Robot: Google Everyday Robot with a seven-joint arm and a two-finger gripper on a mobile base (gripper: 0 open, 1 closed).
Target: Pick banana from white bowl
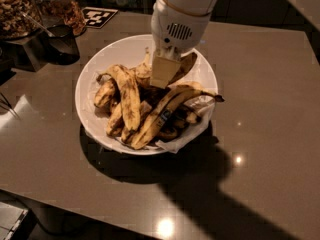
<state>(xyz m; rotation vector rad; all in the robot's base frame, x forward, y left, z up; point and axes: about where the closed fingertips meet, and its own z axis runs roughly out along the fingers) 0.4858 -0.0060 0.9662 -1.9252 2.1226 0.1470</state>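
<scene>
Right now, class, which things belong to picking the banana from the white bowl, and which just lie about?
Job: curved banana; white bowl; claw, low over the bowl's middle.
Lying about: stickered banana; streaked banana; nut jar; checkered marker.

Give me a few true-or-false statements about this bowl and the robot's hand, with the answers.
1. The bowl holds several bananas. True.
2. The bowl is black. False: it is white.
3. The gripper is over the bowl, down among the bananas. True.
4. The bowl stands on the floor. False: it stands on a brown table.
5. A jar of nuts stands at the table's far left corner. True.
</scene>
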